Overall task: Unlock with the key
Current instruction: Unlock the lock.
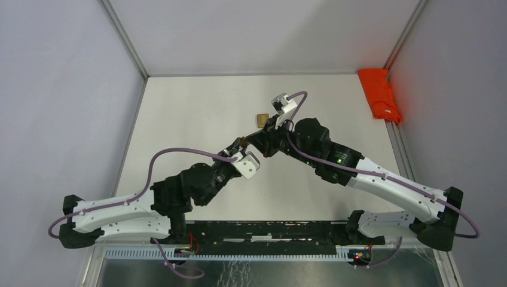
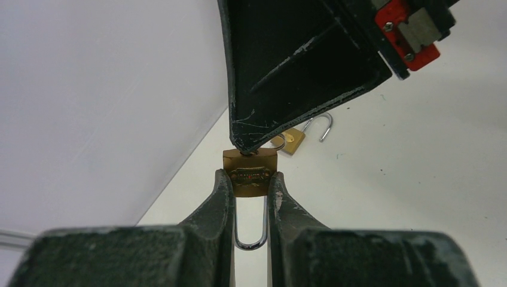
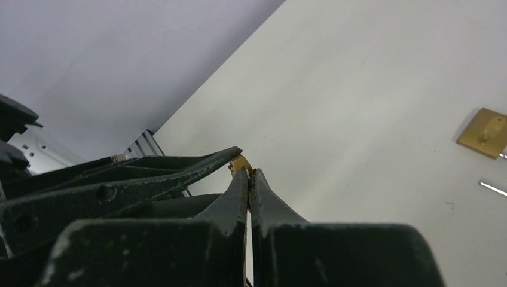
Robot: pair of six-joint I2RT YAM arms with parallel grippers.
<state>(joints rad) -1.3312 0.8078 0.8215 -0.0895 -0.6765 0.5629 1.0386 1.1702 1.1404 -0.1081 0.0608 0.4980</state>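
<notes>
My left gripper (image 2: 250,174) is shut on the brass body of a padlock (image 2: 250,167) and holds it above the table, with the steel shackle (image 2: 251,242) pointing back between the fingers. My right gripper (image 3: 249,173) is shut on a thin brass piece, the key (image 3: 241,162), with its tip at the padlock's far face. In the left wrist view the right fingers (image 2: 287,78) come down onto the top of the padlock. In the top view both grippers (image 1: 241,145) (image 1: 256,139) meet at mid-table. The keyhole is hidden.
A second brass padlock (image 1: 262,119) with an open shackle lies on the table just beyond the grippers; it also shows in the left wrist view (image 2: 293,140) and the right wrist view (image 3: 485,133). An orange cloth (image 1: 381,92) lies at the far right edge.
</notes>
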